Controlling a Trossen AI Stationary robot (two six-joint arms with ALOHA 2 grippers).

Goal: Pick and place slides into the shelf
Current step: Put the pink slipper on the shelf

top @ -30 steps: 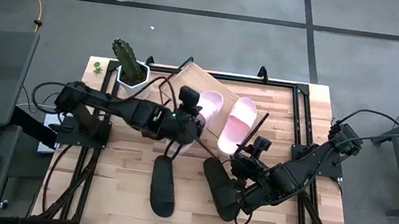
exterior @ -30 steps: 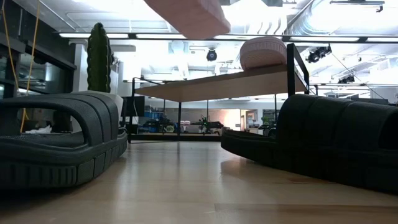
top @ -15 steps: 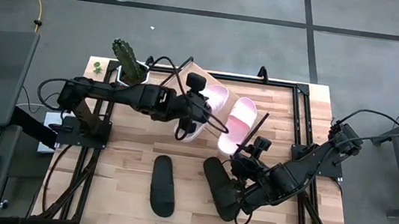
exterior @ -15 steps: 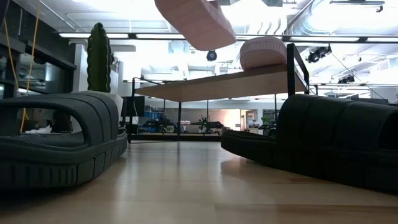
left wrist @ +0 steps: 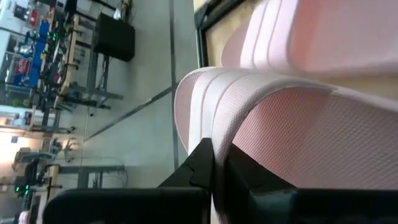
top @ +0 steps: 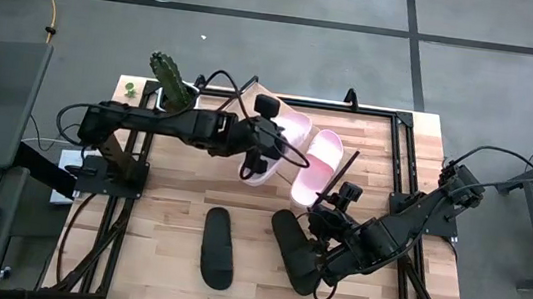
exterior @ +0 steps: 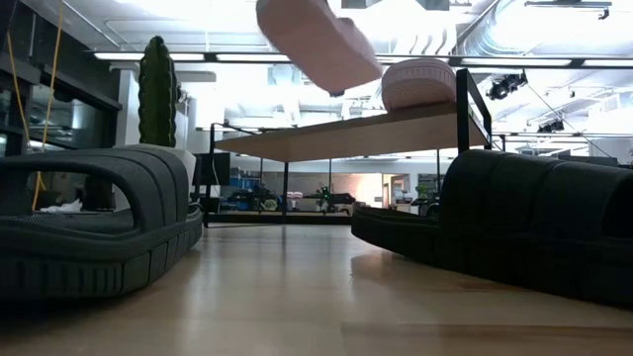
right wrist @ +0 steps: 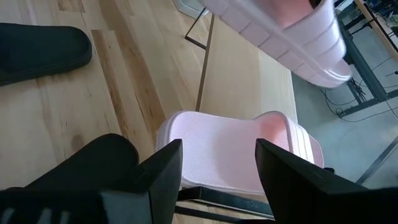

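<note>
My left gripper (top: pixel 258 157) is shut on a pale pink slide (top: pixel 285 131) and holds it in the air above the left half of the slanted wooden shelf (exterior: pixel 346 133). The second pink slide (top: pixel 322 161) lies sole-down on the shelf board (right wrist: pixel 242 81). Two black slides (top: pixel 218 248) (top: pixel 292 250) rest flat on the tabletop nearer the near edge. My right gripper (right wrist: pixel 217 168) is open, high above the right black slide, and faces the shelf. It does not touch that slide. My left gripper pinches the pink slide's wide ribbed strap (left wrist: pixel 214 118) at its edge between the two fingers (left wrist: pixel 204 163). The slide is lifted clear of shelf and table. In the low view it hangs tilted, with one end lower (exterior: pixel 341 74).
A cactus in a white pot (top: pixel 171 86) stands at the far left corner of the table, close behind the left arm. The shelf's black wire frame (exterior: pixel 463 109) rises at its right end. Bare tabletop (top: pixel 169 209) lies left of the black slides.
My left gripper has carried the pink slide from above the table's middle toward the far edge and to the right, over the shelf, staying shut on it. The slide has tipped, one end dropping lower. The right arm and the other slides have kept still.
</note>
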